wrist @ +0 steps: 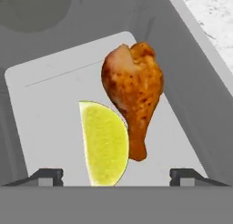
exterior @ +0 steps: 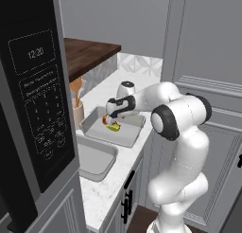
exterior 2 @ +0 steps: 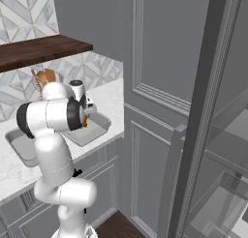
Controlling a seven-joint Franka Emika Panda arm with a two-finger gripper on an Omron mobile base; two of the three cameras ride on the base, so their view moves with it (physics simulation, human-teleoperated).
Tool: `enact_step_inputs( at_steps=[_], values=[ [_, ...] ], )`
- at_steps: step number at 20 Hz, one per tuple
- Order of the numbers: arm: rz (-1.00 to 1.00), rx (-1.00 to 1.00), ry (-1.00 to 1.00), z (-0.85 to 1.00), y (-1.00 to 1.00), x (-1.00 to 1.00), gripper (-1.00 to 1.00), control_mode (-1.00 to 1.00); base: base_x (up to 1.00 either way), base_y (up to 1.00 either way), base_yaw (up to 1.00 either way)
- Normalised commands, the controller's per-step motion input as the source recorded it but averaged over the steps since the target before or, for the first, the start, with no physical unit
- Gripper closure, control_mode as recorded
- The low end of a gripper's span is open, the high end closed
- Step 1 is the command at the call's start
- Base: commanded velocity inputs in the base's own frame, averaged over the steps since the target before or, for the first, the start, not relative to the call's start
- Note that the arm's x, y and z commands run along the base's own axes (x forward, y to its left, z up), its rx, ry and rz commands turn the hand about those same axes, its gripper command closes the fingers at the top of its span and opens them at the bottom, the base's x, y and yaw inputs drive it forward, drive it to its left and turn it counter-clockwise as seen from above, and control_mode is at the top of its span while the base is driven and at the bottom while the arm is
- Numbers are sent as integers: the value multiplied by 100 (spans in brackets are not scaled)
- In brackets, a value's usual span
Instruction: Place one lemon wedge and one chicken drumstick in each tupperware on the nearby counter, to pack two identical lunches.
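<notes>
Rising at the bottom of the hand view, the two dark fingertips (wrist: 48, 175) stand far apart, one at each lower side, so the gripper (wrist: 116, 176) is spread wide with nothing pinched between its tips. Between and just beyond them lies a pale yellow-green lemon wedge (wrist: 105, 143), its lower end cut off by the bottom of the view. An orange chicken drumstick (wrist: 133, 93) lies just beside the wedge, bulbous end away from the tips and thin bone pointing back toward them; the two seem to touch along the wedge's curved side, though overlap in this view makes that hard to settle. Both pieces sit on the flat grey floor of a tupperware (wrist: 191, 82), whose raised walls close around them.

From the left base view, the gripper (exterior: 111, 117) hovers low over that far tupperware (exterior: 127, 138), and a small yellow and orange patch shows beneath it, too small to read as separate pieces. A second tupperware (exterior: 97, 166) lies just beside the first on the white marble-look counter (exterior: 101, 194); its contents are partly hidden by the microwave (exterior: 33, 113) at the left. The microwave display reads 12:20; the keypad lettering below is too blurred to read. In the right base view the arm covers only the left part of the far tupperware (exterior 2: 94, 128).
</notes>
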Motion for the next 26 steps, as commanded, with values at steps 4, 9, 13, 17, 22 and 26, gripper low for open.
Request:
enact_step_inputs(
  at_steps=[4,9,13,17,22,26],
  values=[
    [-1,0,-17,43,-46,-99,-100,-100,0,0,0],
    [-10,4,-23,43,-59,-100,-100,-100,0,0,0],
    [-12,1,-30,86,-18,-100,-100,-100,0,0,0],
    [-14,0,-28,100,-1,-100,-100,-100,0,0,0],
    [-15,1,-19,92,-9,-100,-100,-100,0,0,0],
    [-2,7,-9,80,-18,-100,-100,-100,0,0,0]
  ],
)
